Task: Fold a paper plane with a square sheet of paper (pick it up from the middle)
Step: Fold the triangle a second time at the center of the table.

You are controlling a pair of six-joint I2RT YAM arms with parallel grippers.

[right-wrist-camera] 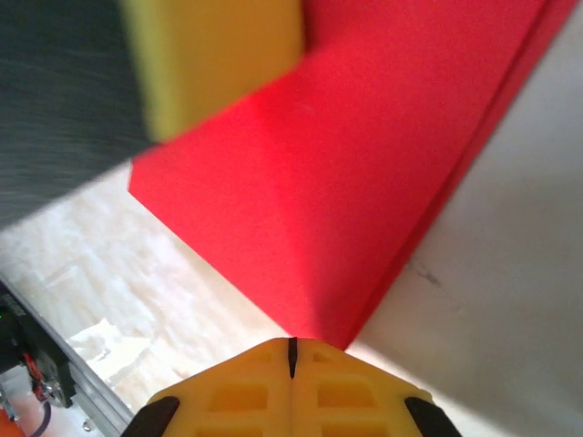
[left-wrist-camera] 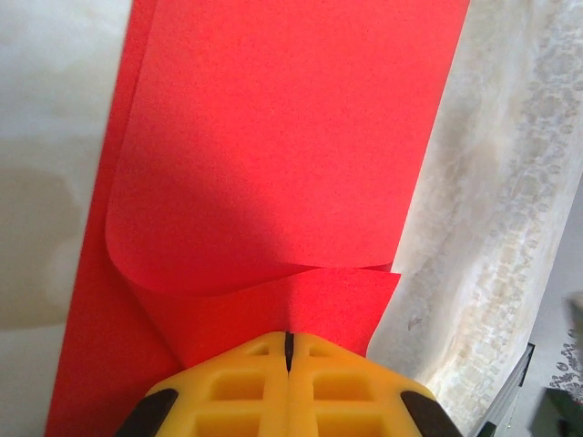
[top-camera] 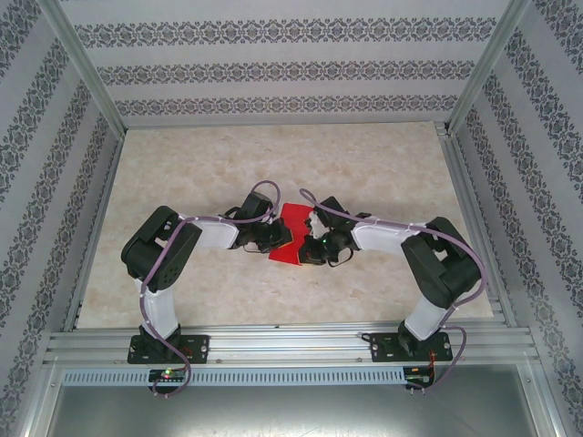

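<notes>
Curling, apparently doubled, matte red sheet (left-wrist-camera: 273,137).

Plain bright red, unmarked, on the square sheet of paper (top-camera: 290,233). Yellow with black corners on the left gripper (left-wrist-camera: 289,344) and right gripper (right-wrist-camera: 292,348). Beige, cream-veined marbling across the table (top-camera: 182,182). Pale stripes alternating with dark floral bands over the walls (top-camera: 273,73). Black and white on the 2 arms (top-camera: 214,234), purple on their cables (top-camera: 270,187). Silver on the rail (top-camera: 291,346).

The beige marbled table top (top-camera: 182,164) carries one folded sheet of bright red paper (top-camera: 290,234) at its middle, slightly toward 6 o'clock
</notes>
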